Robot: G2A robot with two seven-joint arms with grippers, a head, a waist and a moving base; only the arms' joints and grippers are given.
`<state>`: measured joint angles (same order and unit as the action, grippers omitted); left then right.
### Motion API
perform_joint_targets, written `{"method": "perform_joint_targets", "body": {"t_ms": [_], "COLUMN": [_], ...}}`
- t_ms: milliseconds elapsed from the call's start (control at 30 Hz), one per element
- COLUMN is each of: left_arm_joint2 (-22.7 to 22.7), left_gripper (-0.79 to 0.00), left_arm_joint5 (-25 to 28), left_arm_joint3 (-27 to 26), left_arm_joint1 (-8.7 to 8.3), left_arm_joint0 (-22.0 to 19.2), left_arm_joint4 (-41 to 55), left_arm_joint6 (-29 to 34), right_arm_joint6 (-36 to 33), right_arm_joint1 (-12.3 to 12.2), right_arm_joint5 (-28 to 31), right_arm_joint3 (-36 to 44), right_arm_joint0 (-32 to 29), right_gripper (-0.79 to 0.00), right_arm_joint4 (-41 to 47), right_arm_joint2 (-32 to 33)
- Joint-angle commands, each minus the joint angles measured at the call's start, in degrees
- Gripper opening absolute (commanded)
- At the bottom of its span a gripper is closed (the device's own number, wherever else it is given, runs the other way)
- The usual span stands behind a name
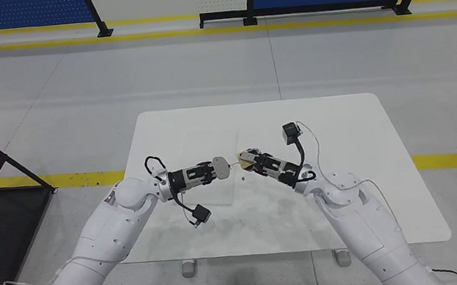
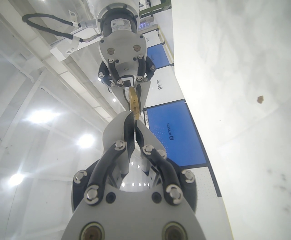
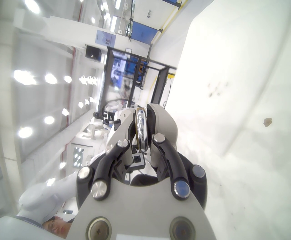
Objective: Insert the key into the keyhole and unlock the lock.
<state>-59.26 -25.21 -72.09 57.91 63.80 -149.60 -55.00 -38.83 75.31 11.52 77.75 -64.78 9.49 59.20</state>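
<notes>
Two grippers meet tip to tip above the middle of the flat white table (image 1: pixel 351 131). The left gripper (image 2: pixel 133 123) has its black ridged fingers (image 2: pixel 128 127) pinched together on the thin silver-coloured metal key (image 2: pixel 136 117). Just a little bit of the key peeks out past the fingertips. That bit touches the end of the small brass-coloured metal lock (image 2: pixel 134 100), right where the keyhole is. I cannot tell how far in the key goes. The right gripper (image 3: pixel 142 119) is squeezed tight on the lock, with one finger on each flat side. One side of the lock is shiny silver. Key and lock are both up in the air, not on the table. One tiny brown crumb (image 2: pixel 260 99) lies on the table, well apart from the grippers.
</notes>
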Motion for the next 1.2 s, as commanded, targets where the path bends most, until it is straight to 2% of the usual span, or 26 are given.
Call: {"method": "perform_joint_targets", "body": {"t_ms": [0,1167], "left_arm_joint2": [0.01,0.26], "left_gripper": [-0.785,-0.785], "left_arm_joint5": [-0.1,-0.45], "left_arm_joint3": [0.08,-0.88], "left_arm_joint1": [0.04,0.56], "left_arm_joint0": [-0.05,1.43], "left_arm_joint4": [0.1,-1.55], "left_arm_joint6": [0.08,4.61], "right_arm_joint6": [0.0,0.0], "right_arm_joint1": [0.0,0.0], "right_arm_joint5": [0.0,0.0], "right_arm_joint3": [0.0,0.0], "right_arm_joint0": [0.0,0.0], "right_gripper": [-0.785,-0.785], "right_arm_joint4": [0.0,0.0], "right_arm_joint2": [0.0,0.0]}}
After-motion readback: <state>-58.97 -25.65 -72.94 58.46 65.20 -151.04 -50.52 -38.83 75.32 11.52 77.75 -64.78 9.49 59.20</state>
